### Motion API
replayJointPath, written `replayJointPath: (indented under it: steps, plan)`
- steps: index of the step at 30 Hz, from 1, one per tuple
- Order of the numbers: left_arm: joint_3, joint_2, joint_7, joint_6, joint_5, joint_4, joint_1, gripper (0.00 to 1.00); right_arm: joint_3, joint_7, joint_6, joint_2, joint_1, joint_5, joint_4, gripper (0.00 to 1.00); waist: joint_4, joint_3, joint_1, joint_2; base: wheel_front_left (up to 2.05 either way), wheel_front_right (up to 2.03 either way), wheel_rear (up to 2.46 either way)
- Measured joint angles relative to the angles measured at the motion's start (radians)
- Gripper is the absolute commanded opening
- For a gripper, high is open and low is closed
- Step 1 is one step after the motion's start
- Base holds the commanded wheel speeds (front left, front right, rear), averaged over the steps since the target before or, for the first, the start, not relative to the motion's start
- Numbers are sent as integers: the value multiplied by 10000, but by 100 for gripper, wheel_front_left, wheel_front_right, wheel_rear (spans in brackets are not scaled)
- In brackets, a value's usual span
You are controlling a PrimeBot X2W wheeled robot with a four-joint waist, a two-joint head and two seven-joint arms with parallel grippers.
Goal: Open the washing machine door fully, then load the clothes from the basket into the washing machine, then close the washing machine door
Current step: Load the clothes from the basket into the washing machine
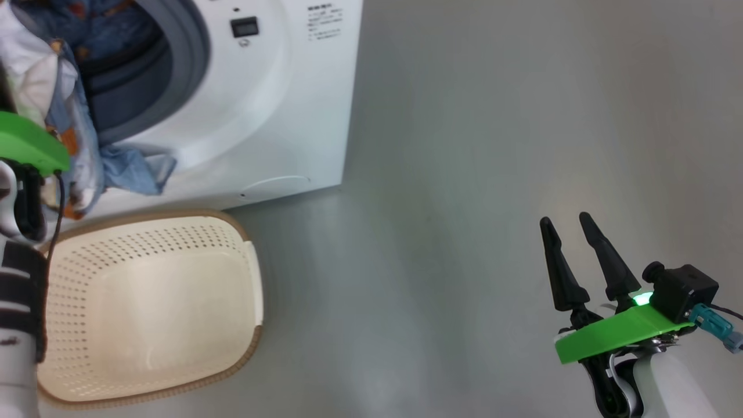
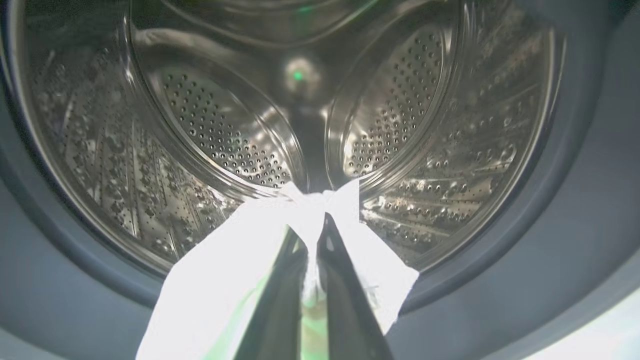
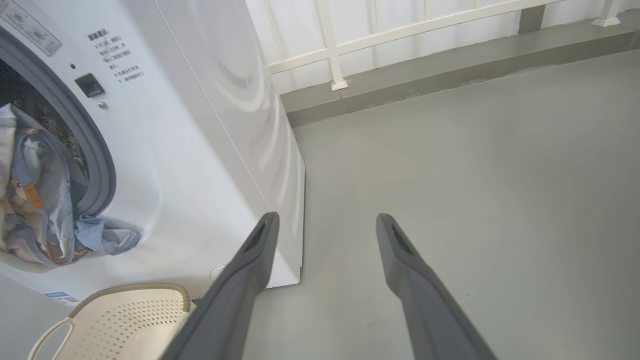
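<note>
Two long dark fingers of the left gripper (image 2: 314, 225) are pinched together on a fold of the clothes (image 2: 235, 260), a soft bundle of white, pale blue-grey and bear-printed blue fabric, held at the mouth of the big white front-loading washing machine (image 1: 278, 104). Its wrist view looks straight into the perforated steel drum (image 2: 220, 130), the pinched cloth just short of it. In the head view a blue tail of the bundle drapes out over the grey rubber seal (image 1: 191, 52). The small cream perforated plastic basket (image 1: 145, 244) sits on the grey floor (image 1: 464, 174) just below, nothing seen in it. The right gripper (image 1: 565, 219) hovers well apart, fingers spread, holding nothing.

To load well, the left arm likely needs to reach deeper past the seal before letting go, so the hanging tail is drawn in and cannot catch in the door later.

Glare bleaches the gripped cloth in the wrist view, so which garment is pinched cannot be told. The head view's left edge cuts off the bundle and the left arm.
</note>
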Motion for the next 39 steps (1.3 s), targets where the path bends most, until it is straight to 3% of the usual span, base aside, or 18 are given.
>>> replayJointPath:
  steps: [10, 18, 22, 29, 33, 34, 35, 36, 37, 39]
  plan:
    - [-1118, 527, 487, 0, -474, 2420, -1823, 0, 182, 0, 2, 107, -353, 0, -100, 100, -401, 638, 0, 0, 0, 0, 0]
    - [-1534, 928, 385, 0, -619, 3260, -2787, 0, 284, 0, 0, 265, -531, 0, -165, 100, -683, 1095, 0, 0, 0, 0, 0]
    - [-1377, 1200, 61, 13, -604, 2853, -3279, 0, 286, 0, 0, 303, -577, 0, -207, 100, -790, 1317, 1, 0, 0, 0, 0]
    - [142, 1342, 2, 370, 144, -849, -2893, 0, 280, 0, 0, 393, -860, -2, -351, 100, -878, 1772, 0, 0, 0, 0, 0]
    - [393, 1127, -4, 288, 445, -660, -2362, 2, 280, 0, 0, 403, -933, -15, -370, 100, -872, 1876, 0, -1, 0, 0, 0]
    - [418, 1062, -2, 272, 445, -341, -2310, 29, 288, 0, 2, 405, -933, -15, -370, 100, -862, 1872, 0, 0, 0, 0, 0]
    - [403, 1016, -2, 263, 466, -88, -2268, 47, 291, 0, 0, 407, -932, -15, -364, 100, -851, 1862, 0, 0, 0, 0, 0]
    - [410, 993, -2, 261, 531, 138, -2247, 84, 291, 0, 2, 407, -932, -15, -364, 100, -839, 1853, 0, 0, 0, 0, 0]
    - [447, 978, -4, 253, 529, 458, -2261, 100, 297, 0, 0, 410, -933, -19, -359, 100, -828, 1838, 0, 0, 0, 0, 0]
    - [341, 974, -2, 155, 614, 988, -2266, 100, 299, 0, 0, 408, -932, -67, -351, 100, -805, 1806, 0, 0, 0, 0, 0]
